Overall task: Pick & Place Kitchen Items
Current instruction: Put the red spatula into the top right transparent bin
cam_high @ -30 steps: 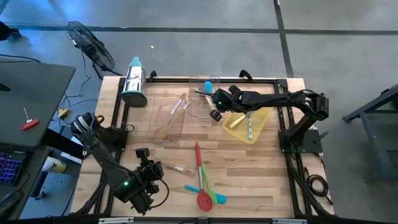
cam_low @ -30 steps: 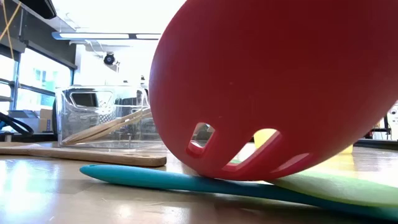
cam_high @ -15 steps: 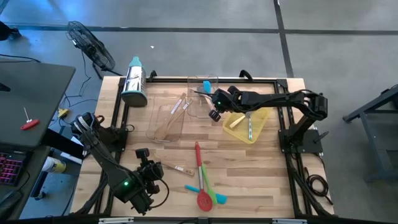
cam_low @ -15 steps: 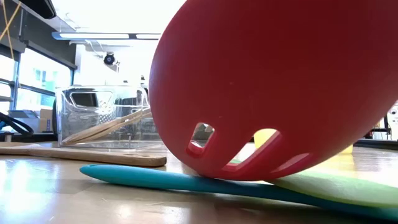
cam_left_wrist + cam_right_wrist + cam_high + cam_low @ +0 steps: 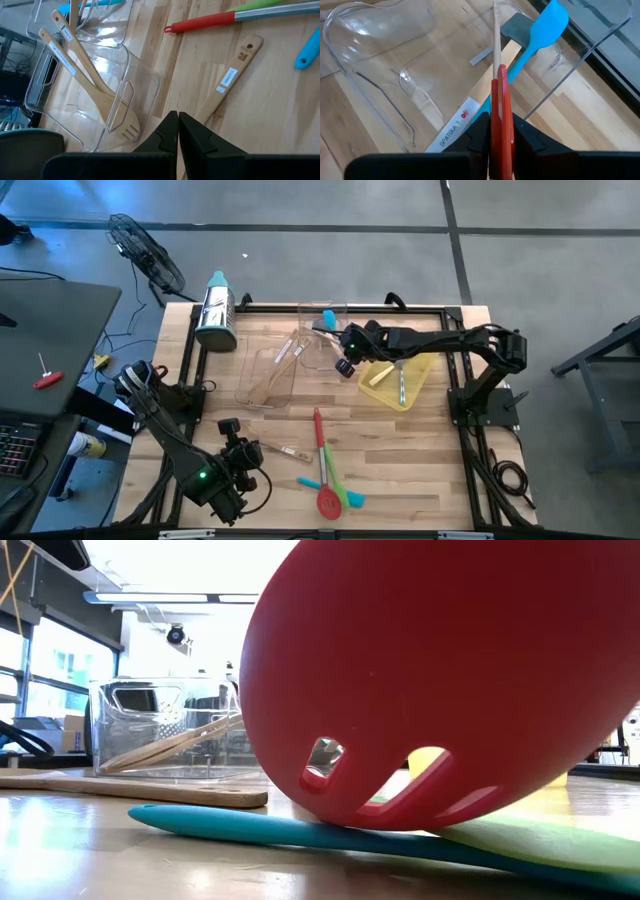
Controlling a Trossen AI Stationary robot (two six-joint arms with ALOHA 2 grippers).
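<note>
My right gripper [image 5: 333,333] [image 5: 499,120] is shut on a red-handled utensil [image 5: 500,100], seen edge-on, over the far clear tray [image 5: 325,352]. That tray holds a blue spatula [image 5: 540,30] and a grey one [image 5: 517,27] with a labelled wooden handle [image 5: 465,112]. My left gripper [image 5: 243,452] [image 5: 177,122] is shut near the table's near left, at the head end of a wooden spatula [image 5: 225,75] lying flat on the table. I cannot tell whether it touches the spatula. A red slotted spoon [image 5: 322,465], a green spatula [image 5: 337,477] and a teal spatula [image 5: 312,480] lie crossed near the front. My right gripper pinches the red handle [image 5: 501,85] between its two fingers, and the handle runs along them. A thin pale part [image 5: 495,40] of the utensil reaches out past the fingertips over the clear tray. The utensil is lifted clear of the table.
A second clear tray [image 5: 268,375] holds wooden utensils [image 5: 75,65]. A yellow tray [image 5: 418,368] at the right holds a metal fork [image 5: 401,385]. A steel grater with a teal top [image 5: 215,310] lies at the far left. The red spoon's head [image 5: 440,680] fills the low view.
My right gripper has edged toward the table's left with the red-handled utensil. The far clear tray and the blue spatula in it have shifted a little to the left as well.
</note>
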